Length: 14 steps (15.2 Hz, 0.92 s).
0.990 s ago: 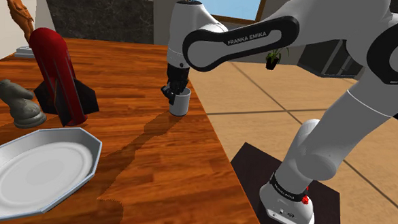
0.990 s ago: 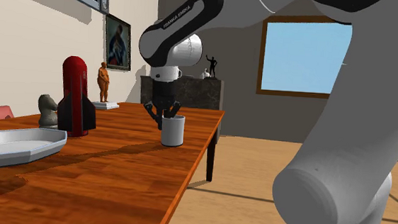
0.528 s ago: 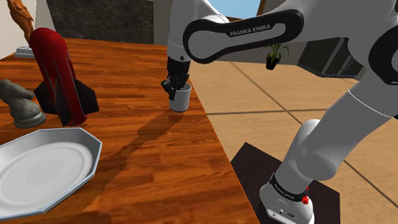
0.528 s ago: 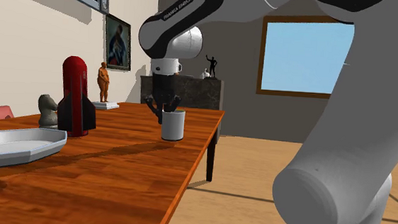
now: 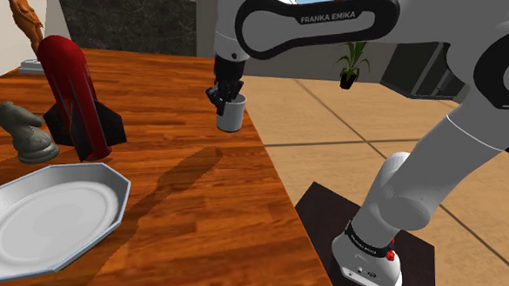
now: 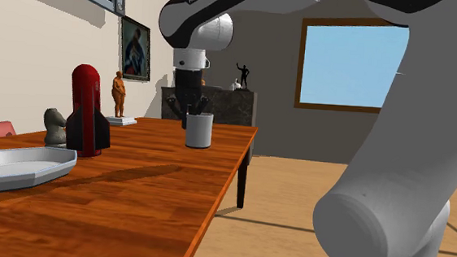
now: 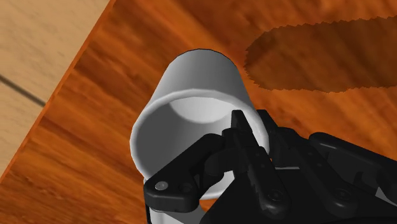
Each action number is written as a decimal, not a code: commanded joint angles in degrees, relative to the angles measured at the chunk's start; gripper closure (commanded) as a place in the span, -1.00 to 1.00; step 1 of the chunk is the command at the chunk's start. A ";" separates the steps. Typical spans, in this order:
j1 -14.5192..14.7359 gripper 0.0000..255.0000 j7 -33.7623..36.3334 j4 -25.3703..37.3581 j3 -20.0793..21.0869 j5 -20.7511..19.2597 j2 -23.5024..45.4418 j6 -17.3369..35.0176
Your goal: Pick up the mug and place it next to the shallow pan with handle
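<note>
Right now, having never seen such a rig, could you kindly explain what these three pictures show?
This is a white robot arm on a stand, in a simulator's render. One picture looks down over the wooden table from beside the stand. Another looks along the table from a separate camera. The third comes from a camera on the hand itself. On the table lie a white angular dish, a red rocket shape and a grey figure. The arm's two black fingers pinch the rim of a white mug, one inside and one outside. The mug's shadow lies apart from it, so it seems lifted off the wood.
</note>
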 commanded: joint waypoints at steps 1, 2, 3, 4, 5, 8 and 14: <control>-0.03 1.00 -0.18 1.44 -0.06 0.04 -0.08 -1.52; -0.04 1.00 -0.24 2.22 -0.08 0.06 -0.08 -2.29; -0.05 1.00 -0.29 3.00 -0.09 0.07 -0.06 -3.05; -0.05 1.00 -0.35 3.81 -0.09 0.07 -0.03 -3.82; -0.06 1.00 -0.40 4.62 -0.10 0.08 0.02 -4.59; -0.09 1.00 -0.55 7.15 -0.11 0.07 0.23 -6.91; -0.15 1.00 -0.79 12.60 -0.09 -0.03 1.00 -11.59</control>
